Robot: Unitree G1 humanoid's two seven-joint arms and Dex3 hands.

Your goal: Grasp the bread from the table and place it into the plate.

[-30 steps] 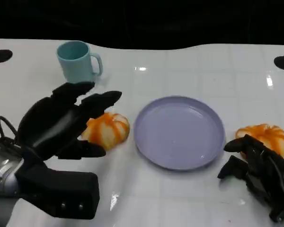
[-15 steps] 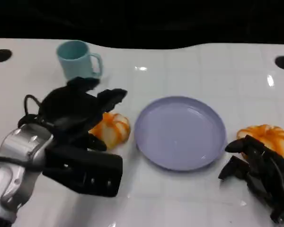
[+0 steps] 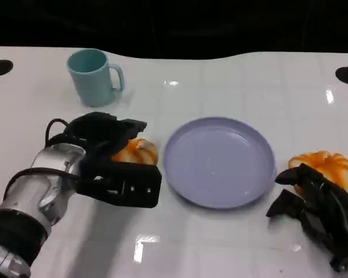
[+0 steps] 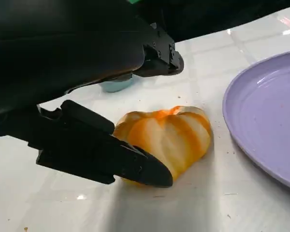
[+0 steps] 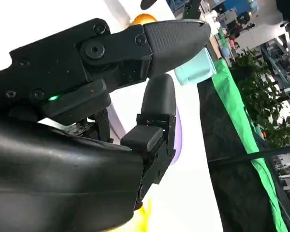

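The left hand (image 3: 107, 139) cups the bread (image 3: 136, 152) just left of the plate (image 3: 219, 162), fingers around it. A teal mug (image 3: 93, 76) stands farther back. The right hand (image 3: 319, 211) rests empty, fingers apart, beside a second bun (image 3: 325, 167).

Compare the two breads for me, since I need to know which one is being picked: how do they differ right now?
The left bread lies left of the plate, with the left hand over it and fingers at its side. The right bread lies right of the plate, partly behind the right hand, whose fingers aren't around it. Both are orange-striped and rest on the table.
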